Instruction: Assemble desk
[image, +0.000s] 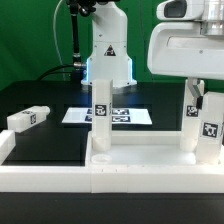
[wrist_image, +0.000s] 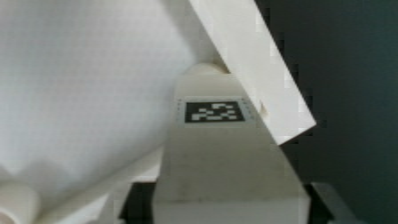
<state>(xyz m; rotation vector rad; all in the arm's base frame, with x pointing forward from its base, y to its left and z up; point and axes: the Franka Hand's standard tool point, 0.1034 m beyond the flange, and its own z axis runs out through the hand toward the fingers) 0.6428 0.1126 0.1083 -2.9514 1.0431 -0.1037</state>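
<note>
Black matting is covering the work table (image: 50, 125), with a green backdrop standing behind it and the white robot base (image: 108, 55) rising at the back. Near that base, the thin flat white marker board (image: 76, 116) with printed tags is lying on the mat. Across the front, the wide white plastic rimmed tabletop panel (image: 130, 170) of the desk is lying flat, and one white square-section block leg (image: 101, 113) bearing black-and-white tags is standing upright on it near the middle. A second tagged white leg (image: 208, 128) is standing upright at the panel's end on the exterior view's right, directly under the white two-finger gripper (image: 197, 92), whose dark fingers are sitting at that leg's top. They are clamping the leg. A third loose white tagged leg (image: 29, 119) is lying on its side on the mat toward the exterior view's left, well apart from the panel. From the wrist view, a tagged white leg (wrist_image: 217, 150) is filling the frame between the two dark fingertips (wrist_image: 139, 200).
</note>
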